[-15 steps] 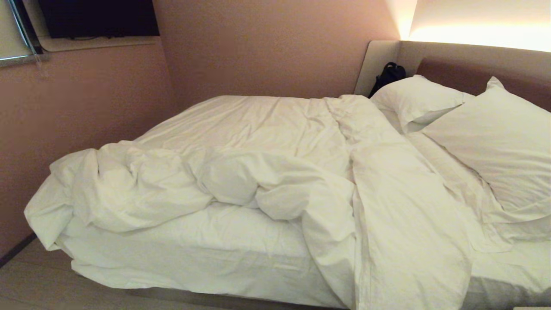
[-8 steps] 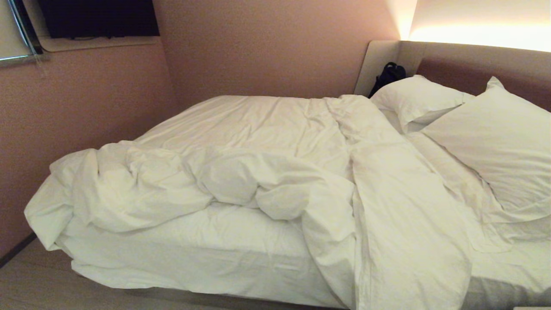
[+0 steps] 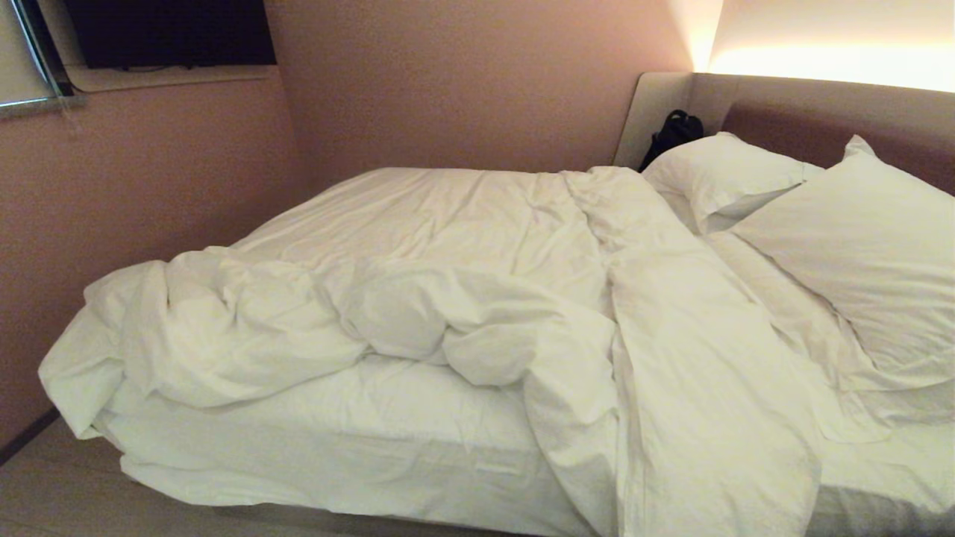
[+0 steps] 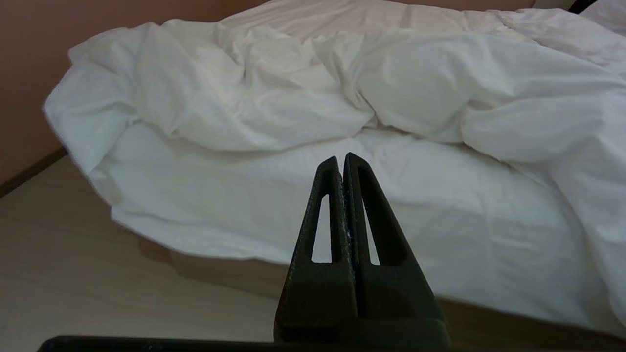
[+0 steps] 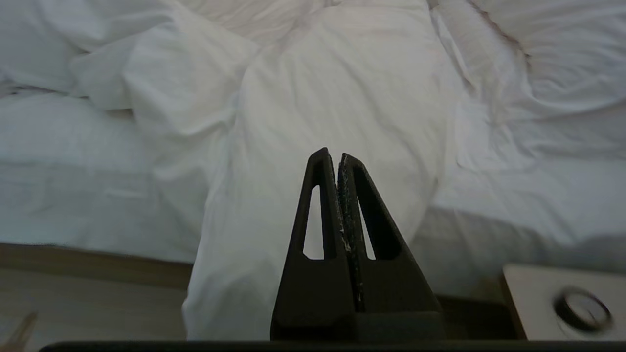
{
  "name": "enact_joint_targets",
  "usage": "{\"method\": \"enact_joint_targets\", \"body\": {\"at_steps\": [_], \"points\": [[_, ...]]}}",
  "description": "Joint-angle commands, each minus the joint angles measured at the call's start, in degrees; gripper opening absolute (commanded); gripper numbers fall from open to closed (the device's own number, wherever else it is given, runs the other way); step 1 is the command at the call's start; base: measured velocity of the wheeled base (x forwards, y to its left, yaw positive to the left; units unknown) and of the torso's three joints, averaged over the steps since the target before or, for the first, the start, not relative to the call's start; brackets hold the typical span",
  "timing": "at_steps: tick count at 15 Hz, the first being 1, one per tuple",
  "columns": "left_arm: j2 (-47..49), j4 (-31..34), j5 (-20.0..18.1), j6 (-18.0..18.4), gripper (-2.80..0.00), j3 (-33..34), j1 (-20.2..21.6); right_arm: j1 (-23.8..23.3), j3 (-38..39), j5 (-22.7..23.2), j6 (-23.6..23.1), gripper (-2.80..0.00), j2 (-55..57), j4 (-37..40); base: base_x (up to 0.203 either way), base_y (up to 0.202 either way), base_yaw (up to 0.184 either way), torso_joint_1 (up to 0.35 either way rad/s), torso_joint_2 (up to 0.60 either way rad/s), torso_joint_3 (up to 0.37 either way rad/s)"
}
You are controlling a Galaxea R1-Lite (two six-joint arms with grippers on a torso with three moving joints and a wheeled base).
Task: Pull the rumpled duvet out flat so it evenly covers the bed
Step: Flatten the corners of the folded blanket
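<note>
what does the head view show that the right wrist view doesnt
Only the head view: the far pillow, the headboard, a black bag in the corner and the wall-mounted TV.
Only the right wrist view: the shut right gripper and a small side table.
Both: the rumpled duvet hanging over the bed's near side.

Two plump white pillows (image 3: 858,246), black bag (image 3: 671,134) in the corner, dark wall-mounted screen (image 3: 168,31).

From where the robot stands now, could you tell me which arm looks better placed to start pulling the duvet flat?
Probably left: the left gripper, shut, faces the bunched duvet over bare sheet. The right gripper faces its overhanging part.
</note>
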Motion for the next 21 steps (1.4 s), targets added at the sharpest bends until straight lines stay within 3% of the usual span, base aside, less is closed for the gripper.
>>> {"method": "enact_joint_targets", "body": {"at_steps": [1, 5, 7, 11, 13, 16, 21], "points": [[0.0, 0.0, 0.0, -0.1, -2.8, 0.0, 0.0, 0.0, -0.1, 0.1, -0.8, -2.8, 0.0, 0.1, 0.179, 0.0, -0.001, 0.001, 0.0, -0.001], [0.0, 0.0, 0.0, -0.2, -2.8, 0.0, 0.0, 0.0, -0.9, 0.1, -1.2, -2.8, 0.0, 0.1, 0.197, 0.0, -0.001, 0.007, 0.0, 0.0], [0.0, 0.0, 0.0, -0.3, -2.8, 0.0, 0.0, 0.0, -5.0, 0.3, -0.6, -2.8, 0.0, 1.2, 0.167, 0.0, 0.002, 0.008, 0.0, 0.006], [0.0, 0.0, 0.0, -0.3, -2.8, 0.0, 0.0, 0.0, -17.6, 7.7, -0.3, -2.8, 1.3, 13.6, 0.017, 0.0, 0.002, 0.003, 0.0, 0.001], [0.0, 0.0, 0.0, -0.3, -2.8, 0.0, 0.0, 0.0, -21.7, 12.0, 0.0, -2.8, 7.6, 16.4, 0.0, 0.0, 0.0, 0.0, 0.0, 0.0], [0.0, 0.0, 0.0, -0.3, -2.8, 0.0, 0.0, -0.1, -23.9, 16.6, 0.5, -2.8, 21.2, 14.1, 0.0, 0.0, 0.0, 0.0, 0.0, 0.0], [0.0, 0.0, 0.0, -0.3, -2.8, 0.0, 0.0, 0.5, -24.8, 23.6, 0.7, -2.8, 43.2, 3.8, 0.0, 0.0, 0.0, 0.0, 0.0, 0.0]]}}
